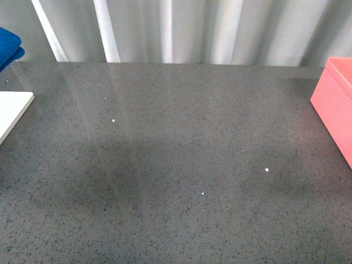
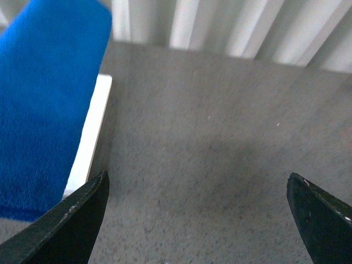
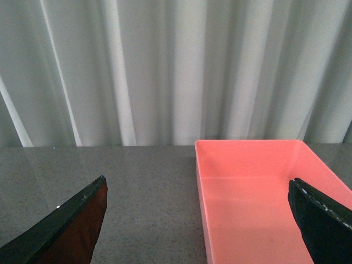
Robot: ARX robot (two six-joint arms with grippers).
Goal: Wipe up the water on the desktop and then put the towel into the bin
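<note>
Royal-blue fluffy microfibre towel (image 1: 7, 47) sits at the far left corner of the front view, cropped by the frame edge. Left wrist view shows it lying over a flat white board (image 2: 91, 132) that rests on the glossy dark grey speckled stone-look surface (image 1: 176, 165). Surface runs wide, backed by a pleated white curtain (image 1: 220, 33). Salmon-pink rectangular plastic bin (image 1: 336, 104) stands at the right edge, well apart from the towel, also cropped. Few tiny bright specks (image 1: 267, 169) on the surface mid-field; can't tell if droplets or glints. Broad, faintly darker patch there too; wet film or shadow, can't tell. Both arms are outside the front frame. Left gripper (image 2: 197, 177): jaws spread wide, only bare surface showing between them; towel is off to one side, just past one fingertip, outside the gap. Right gripper (image 3: 197, 180): jaws spread wide, bin ahead and partly behind one fingertip, towel out of this camera's view.
</note>
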